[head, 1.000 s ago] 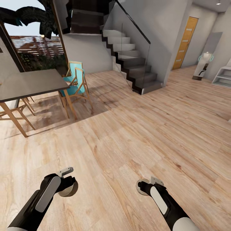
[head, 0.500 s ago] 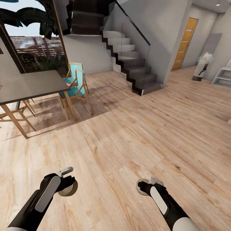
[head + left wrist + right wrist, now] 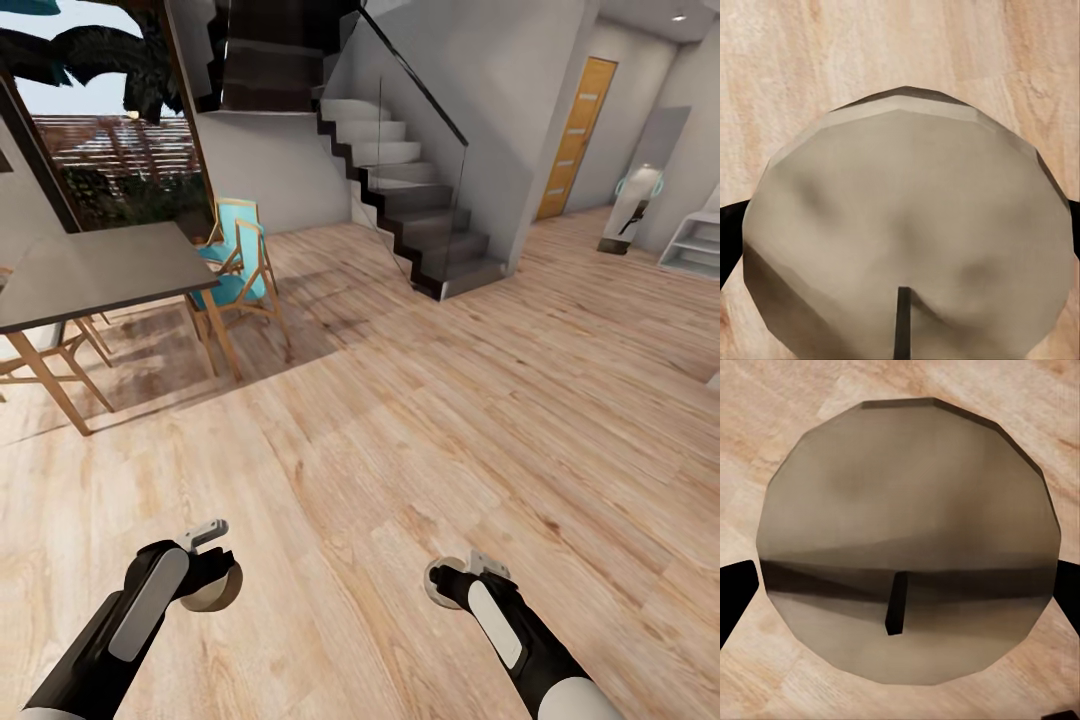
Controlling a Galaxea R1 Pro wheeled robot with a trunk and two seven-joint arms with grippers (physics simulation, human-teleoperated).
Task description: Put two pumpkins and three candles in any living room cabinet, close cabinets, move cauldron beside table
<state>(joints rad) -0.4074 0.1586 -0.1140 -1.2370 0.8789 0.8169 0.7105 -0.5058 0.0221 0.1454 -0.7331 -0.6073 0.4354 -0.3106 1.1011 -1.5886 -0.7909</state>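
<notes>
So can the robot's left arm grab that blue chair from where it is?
Probably not. The blue chair sits far across the wood floor by the dining table, and the left gripper already holds a round beige candle.

Head camera high, facing forward-down over wood floor (image 3: 420, 420) — wrist cameras close above same floor

One dining table (image 3: 100, 270), two turquoise chairs (image 3: 235, 270) beside it — a third wooden chair (image 3: 40, 355) partly shows underneath. One staircase (image 3: 420, 200), one orange door (image 3: 575, 135), two arms (image 3: 130, 620) — one candle (image 3: 907, 240) in each.
</notes>
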